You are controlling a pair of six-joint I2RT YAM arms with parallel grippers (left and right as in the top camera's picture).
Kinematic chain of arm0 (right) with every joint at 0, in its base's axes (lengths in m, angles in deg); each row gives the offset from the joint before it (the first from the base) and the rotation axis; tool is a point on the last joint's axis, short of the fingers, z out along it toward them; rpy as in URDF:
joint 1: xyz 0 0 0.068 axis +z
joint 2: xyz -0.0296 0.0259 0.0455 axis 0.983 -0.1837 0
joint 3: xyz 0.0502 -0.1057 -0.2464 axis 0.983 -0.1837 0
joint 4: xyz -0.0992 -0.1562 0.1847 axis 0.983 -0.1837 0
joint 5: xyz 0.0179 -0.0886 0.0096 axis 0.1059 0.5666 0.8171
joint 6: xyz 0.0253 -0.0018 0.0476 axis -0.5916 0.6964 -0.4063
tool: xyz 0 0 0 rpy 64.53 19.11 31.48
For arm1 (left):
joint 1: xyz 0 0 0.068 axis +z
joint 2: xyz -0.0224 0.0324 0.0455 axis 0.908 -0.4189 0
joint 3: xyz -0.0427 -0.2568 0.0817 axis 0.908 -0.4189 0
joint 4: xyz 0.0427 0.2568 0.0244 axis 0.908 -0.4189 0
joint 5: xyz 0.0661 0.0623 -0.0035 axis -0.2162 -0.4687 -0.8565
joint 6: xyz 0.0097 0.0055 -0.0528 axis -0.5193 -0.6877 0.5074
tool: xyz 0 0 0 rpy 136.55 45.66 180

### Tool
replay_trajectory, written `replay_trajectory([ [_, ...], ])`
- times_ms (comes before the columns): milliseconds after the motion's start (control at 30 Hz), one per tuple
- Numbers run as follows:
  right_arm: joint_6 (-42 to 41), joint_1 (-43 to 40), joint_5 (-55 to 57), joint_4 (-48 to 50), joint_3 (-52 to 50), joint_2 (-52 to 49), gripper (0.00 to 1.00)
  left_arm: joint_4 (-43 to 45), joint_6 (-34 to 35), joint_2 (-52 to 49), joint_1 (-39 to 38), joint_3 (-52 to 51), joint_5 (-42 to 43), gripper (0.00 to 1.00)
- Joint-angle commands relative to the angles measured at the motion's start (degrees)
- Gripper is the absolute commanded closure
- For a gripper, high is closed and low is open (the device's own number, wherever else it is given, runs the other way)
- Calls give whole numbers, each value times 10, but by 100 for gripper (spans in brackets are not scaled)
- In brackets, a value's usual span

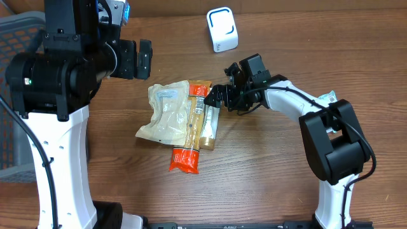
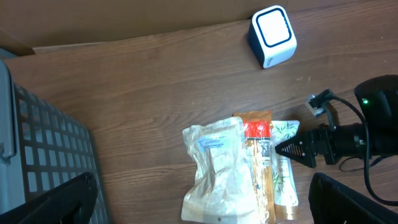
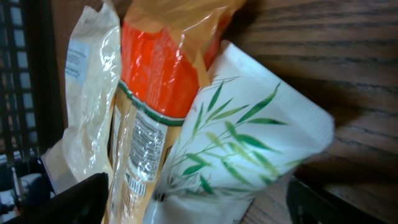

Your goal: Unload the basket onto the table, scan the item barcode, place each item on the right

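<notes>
Three packets lie together near the middle of the wooden table (image 1: 267,178). The pale cream packet (image 1: 164,114) is on the side toward the left arm. The long orange packet (image 1: 191,130) lies alongside it, with its red end pointing to the near edge of the table. The white packet with a green leaf print (image 1: 212,124) lies on the orange packet's other side, touching it and partly tucked against it.

The right end effector (image 1: 217,98) is low over the far end of the leaf-print packet and is open. In the right wrist view its two fingers (image 3: 78,199) stand wide apart at the bottom corners of the picture, with the leaf-print packet filling the space between them. Whether either finger touches the packet cannot be told. The same view shows a white printed panel (image 3: 144,146) on the orange packet, but its print is too blurred to read.

The left end effector (image 1: 137,57) hangs above the table, up and away from the packets, with its jaws spread wide and nothing between them. A grey mesh basket (image 1: 16,44) sits beyond the left arm at the table's edge.

The small white scanner cube (image 1: 222,28), with a blue-rimmed face, stands on the far side of the table, well apart from the packets and both end effectors
</notes>
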Motion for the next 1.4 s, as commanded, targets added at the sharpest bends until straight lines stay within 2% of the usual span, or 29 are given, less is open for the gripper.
replay_trajectory([
  [0,-9,2,10,0,-4,-37,16,1,4,-3,-1,2,-1,0],
  [200,-10,9,10,3,-4,-37,50,1,4,-3,-1,2,-1,1],
  [300,-20,11,8,3,-4,-37,63,1,4,-3,-1,2,-1,0],
  [333,-19,10,1,3,-4,-37,72,1,4,-3,-1,2,-1,0],
  [433,-19,10,-1,3,-4,-37,88,1,4,-3,-1,2,-1,1],
  [500,-19,9,-15,6,-3,-37,96,1,4,-3,-1,2,-1,0],
  [600,-18,2,-28,-4,3,-31,96,1,4,-3,-1,2,-1,1],
  [733,12,-7,16,-84,40,-7,96,1,4,-3,-1,2,-1,0],
  [867,30,-2,177,-250,127,21,96,1,4,-3,-1,2,-1,1],
  [933,23,9,318,-381,203,24,96,1,4,-3,-1,2,-1,0],
  [1100,-74,50,601,-511,241,23,96,1,4,-3,-1,2,-1,1],
  [1167,-82,68,653,-536,240,14,96,1,4,-3,-1,2,-1,0],
  [1367,-81,104,680,-554,240,-35,96,1,4,-3,-1,2,-1,0],
])
